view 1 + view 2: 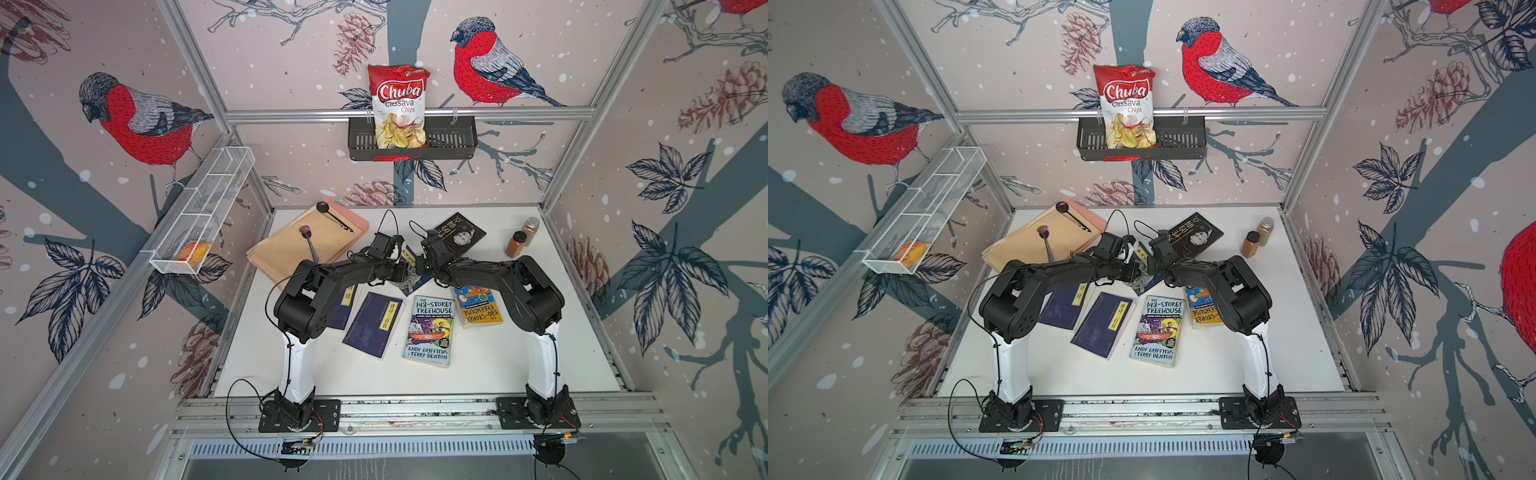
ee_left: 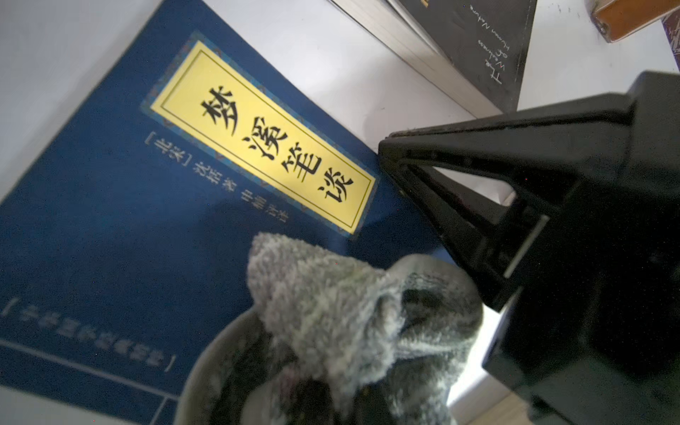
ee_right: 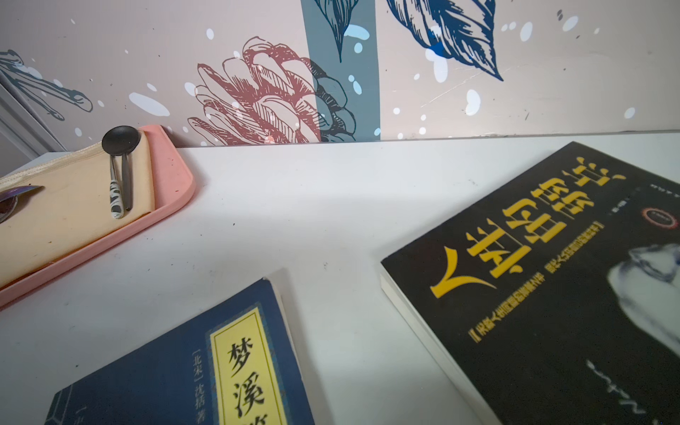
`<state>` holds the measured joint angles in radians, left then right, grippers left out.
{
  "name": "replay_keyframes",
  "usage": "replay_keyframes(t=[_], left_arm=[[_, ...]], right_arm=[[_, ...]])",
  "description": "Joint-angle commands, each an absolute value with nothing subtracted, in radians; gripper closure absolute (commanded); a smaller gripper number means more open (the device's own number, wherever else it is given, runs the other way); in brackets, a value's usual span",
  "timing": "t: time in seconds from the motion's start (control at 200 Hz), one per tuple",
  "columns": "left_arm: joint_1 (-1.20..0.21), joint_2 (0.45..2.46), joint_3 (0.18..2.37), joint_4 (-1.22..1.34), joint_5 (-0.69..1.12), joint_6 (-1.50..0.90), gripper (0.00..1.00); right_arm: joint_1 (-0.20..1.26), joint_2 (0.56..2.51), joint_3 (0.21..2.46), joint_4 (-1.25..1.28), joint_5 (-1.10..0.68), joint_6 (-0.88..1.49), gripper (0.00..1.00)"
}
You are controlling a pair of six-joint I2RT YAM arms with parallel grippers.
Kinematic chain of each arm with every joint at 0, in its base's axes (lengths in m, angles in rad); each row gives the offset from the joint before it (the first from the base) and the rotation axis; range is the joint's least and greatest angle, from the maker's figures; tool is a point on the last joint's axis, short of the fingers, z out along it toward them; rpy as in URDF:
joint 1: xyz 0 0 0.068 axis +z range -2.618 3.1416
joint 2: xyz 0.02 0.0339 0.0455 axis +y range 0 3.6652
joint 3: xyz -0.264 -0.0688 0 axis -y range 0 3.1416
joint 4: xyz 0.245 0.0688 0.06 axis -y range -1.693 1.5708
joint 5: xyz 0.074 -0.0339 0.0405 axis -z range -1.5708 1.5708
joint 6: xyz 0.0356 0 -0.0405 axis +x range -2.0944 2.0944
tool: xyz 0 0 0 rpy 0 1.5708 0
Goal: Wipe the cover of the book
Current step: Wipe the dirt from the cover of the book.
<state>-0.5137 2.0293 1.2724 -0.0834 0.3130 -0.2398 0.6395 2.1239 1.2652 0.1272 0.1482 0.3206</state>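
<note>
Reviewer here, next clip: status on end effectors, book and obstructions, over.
Left end effector shut on grey cloth, cloth over blue book. Right end effector shut, tip by that book's edge. Black book close beside, not touching.

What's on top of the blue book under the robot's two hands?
A fuzzy grey cloth lies over the blue book's cover, beside its yellow label. The cover under the cloth is hidden.

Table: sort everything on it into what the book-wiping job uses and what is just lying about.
In use:
blue book with the yellow label
grey cloth

Lying about:
black book
143-Storey Treehouse
130-Storey Treehouse
second blue book
third blue book
black-lidded jar
gold-lidded jar
pink tray
</note>
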Motion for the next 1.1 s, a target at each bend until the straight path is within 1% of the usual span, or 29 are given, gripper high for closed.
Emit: replay_keyframes(t=[0.0, 0.19, 0.36, 0.62, 0.881, 0.981, 1.096], left_arm=[[-0.501, 2.06, 1.284, -0.205, 0.286, -0.24, 1.0], [-0.423, 2.079, 1.316, -0.212, 0.164, -0.243, 1.0], [-0.391, 2.102, 1.38, -0.21, -0.015, -0.206, 1.0], [-0.383, 2.153, 1.481, -0.202, -0.015, -0.176, 1.0], [-0.374, 2.3, 1.718, -0.289, -0.041, -0.154, 1.0], [-0.374, 2.298, 1.722, -0.292, -0.017, -0.153, 1.0], [-0.382, 2.251, 1.657, -0.272, 0.023, -0.152, 1.0]], right_arm=[[0.64, 2.144, 1.24, -0.161, 0.093, 0.326, 0.92], [0.638, 2.14, 1.232, -0.161, 0.091, 0.325, 0.91], [0.637, 2.141, 1.232, -0.154, 0.086, 0.325, 0.92], [0.632, 2.125, 1.219, -0.145, 0.088, 0.317, 0.91], [0.635, 2.114, 1.214, -0.146, 0.085, 0.308, 0.91], [0.635, 2.109, 1.211, -0.14, 0.086, 0.303, 0.91], [0.635, 2.111, 1.214, -0.135, 0.076, 0.306, 0.91]])
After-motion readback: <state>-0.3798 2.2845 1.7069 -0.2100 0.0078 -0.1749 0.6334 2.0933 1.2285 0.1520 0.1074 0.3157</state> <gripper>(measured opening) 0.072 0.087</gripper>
